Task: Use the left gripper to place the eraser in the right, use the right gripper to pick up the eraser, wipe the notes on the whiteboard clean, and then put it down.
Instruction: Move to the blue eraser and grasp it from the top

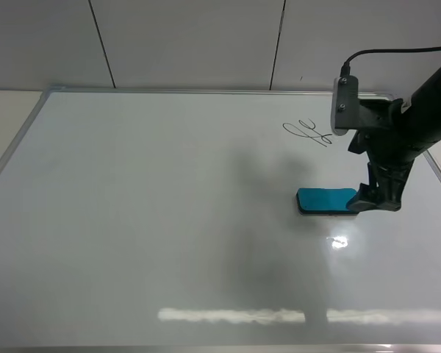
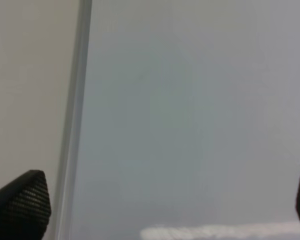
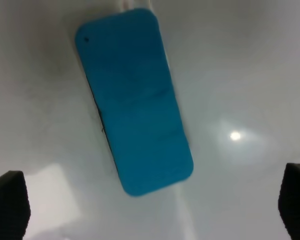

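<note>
Both of your grippers stood spread and empty: the left gripper (image 2: 160, 207) hung over an edge of the whiteboard (image 1: 132, 206), apparently parked clear. Rightward, the notes (image 1: 307, 132) were an unreadable squiggle. The unlabelled teal eraser (image 1: 327, 201) lay flat on the board near them, with the right gripper (image 1: 381, 195) at its right end, seemingly lined up to grasp it.

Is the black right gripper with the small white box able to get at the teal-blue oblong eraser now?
Probably yes. The black right gripper stands open just beside the teal-blue oblong eraser, which lies flat on the glossy white whiteboard with nothing between them.
</note>
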`<state>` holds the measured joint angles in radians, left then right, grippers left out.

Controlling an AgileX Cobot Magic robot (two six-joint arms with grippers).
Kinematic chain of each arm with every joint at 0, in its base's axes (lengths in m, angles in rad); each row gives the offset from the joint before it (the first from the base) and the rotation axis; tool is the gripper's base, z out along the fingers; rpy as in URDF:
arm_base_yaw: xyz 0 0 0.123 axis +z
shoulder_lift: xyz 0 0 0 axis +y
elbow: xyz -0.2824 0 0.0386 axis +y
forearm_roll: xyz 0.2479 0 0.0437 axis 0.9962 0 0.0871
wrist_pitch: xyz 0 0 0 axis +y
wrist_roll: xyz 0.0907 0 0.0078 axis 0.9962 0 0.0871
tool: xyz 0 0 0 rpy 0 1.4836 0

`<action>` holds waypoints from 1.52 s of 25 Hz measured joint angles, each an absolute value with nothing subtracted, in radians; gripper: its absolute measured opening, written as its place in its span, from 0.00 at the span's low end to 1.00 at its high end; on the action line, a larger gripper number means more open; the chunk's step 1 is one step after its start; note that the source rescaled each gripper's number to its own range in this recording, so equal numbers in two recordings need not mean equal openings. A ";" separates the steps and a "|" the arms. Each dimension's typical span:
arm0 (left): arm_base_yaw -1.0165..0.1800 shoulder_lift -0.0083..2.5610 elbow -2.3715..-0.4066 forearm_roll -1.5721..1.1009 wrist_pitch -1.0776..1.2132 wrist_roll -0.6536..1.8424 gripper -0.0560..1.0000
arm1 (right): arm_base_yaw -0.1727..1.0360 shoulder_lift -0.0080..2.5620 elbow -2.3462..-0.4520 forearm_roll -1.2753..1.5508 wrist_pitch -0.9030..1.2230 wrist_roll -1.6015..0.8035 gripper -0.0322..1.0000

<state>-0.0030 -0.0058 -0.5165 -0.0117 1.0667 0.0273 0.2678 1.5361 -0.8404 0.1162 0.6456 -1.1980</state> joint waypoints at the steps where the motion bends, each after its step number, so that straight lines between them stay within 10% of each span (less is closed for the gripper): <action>1: -0.003 -0.006 -0.517 -0.012 1.067 0.027 1.00 | 0.268 1.554 -0.840 0.119 0.641 -1.212 1.00; 38: -0.003 -0.006 -0.517 -0.012 1.067 0.027 1.00 | 0.268 1.810 -0.851 0.288 0.471 -1.402 1.00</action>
